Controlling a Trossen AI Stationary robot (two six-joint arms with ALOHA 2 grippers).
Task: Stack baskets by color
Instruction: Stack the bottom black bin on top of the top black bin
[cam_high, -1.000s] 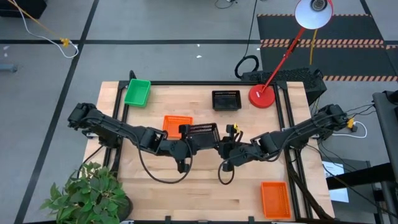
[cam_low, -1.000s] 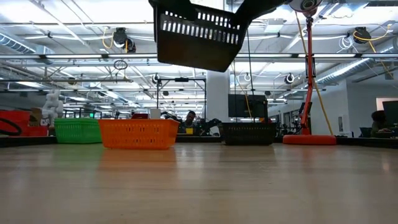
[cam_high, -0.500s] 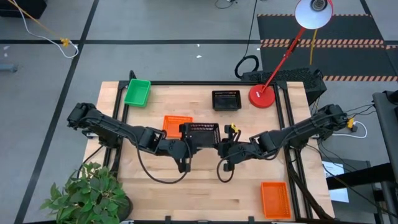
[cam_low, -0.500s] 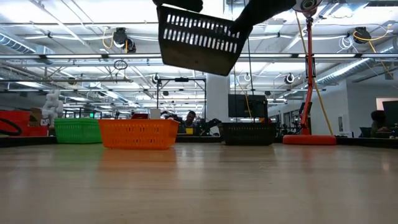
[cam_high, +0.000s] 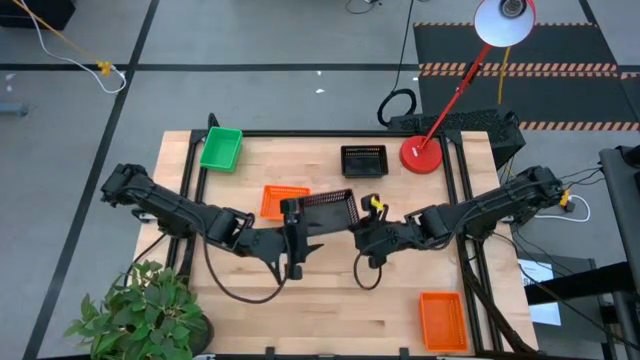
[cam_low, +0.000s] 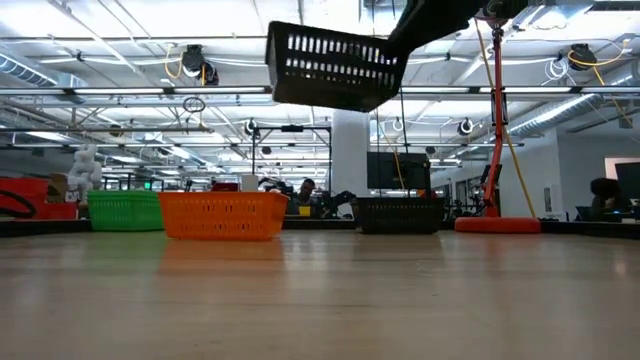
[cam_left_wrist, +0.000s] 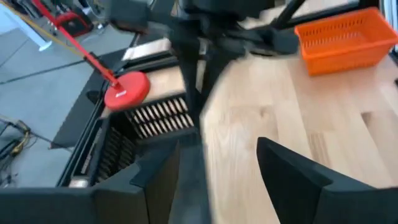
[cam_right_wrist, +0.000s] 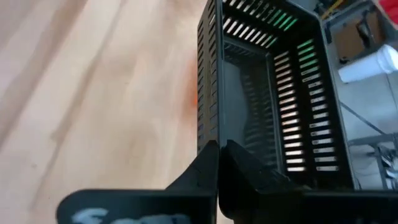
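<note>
A black basket (cam_high: 328, 207) hangs high over the middle of the table and shows near the top of the low view (cam_low: 336, 67). My right gripper (cam_high: 357, 221) is shut on its right end. My left gripper (cam_high: 292, 213) stands open at its left end; in the left wrist view the blurred dark wall (cam_left_wrist: 190, 118) runs between the spread fingers (cam_left_wrist: 292, 180), and I cannot tell whether they touch it. On the table rest a green basket (cam_high: 221, 148), an orange basket (cam_high: 279, 199), a second black basket (cam_high: 364, 160) and another orange basket (cam_high: 442, 320). My right gripper pinches the black basket's wall (cam_right_wrist: 212, 138) near a corner of its right end, one finger (cam_right_wrist: 200, 167) outside and the other inside. The fingers come slanting down from the table's right. The basket is lifted clear and reaches away from the fingers, nearly level, open side up.
A red lamp base (cam_high: 422, 154) stands at the far right, its stem leaning over the edge. A potted plant (cam_high: 140, 315) sits at the near left corner. Bare wood lies along the near middle of the table (cam_high: 330, 310).
My left gripper has opened and let go of the black basket's left end, and has risen a little. My right gripper has shut on the right end and rolled, and the basket, tilted before, now hangs nearly level from it alone.
</note>
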